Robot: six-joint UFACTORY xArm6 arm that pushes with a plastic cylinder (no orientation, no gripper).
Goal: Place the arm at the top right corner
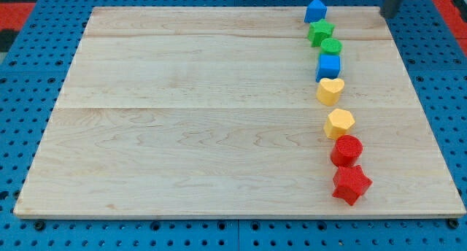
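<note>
My tip (pixel 386 15) is the lower end of the dark rod at the view's top right, right at the top right corner of the wooden board (pixel 182 112). It touches no block. The nearest block is a blue house-shaped block (pixel 315 10), well to the tip's left. Below that block a column runs down the view's right side: a green star (pixel 320 33), a green cylinder (pixel 330 47), a blue cube (pixel 328 66), a yellow heart (pixel 330 91), a yellow hexagon (pixel 339 123), a red cylinder (pixel 346 150) and a red star (pixel 351 184).
The board lies on a blue pegboard table (pixel 438 83) that surrounds it on all sides. A red patch (pixel 446 1) shows at the view's top right edge.
</note>
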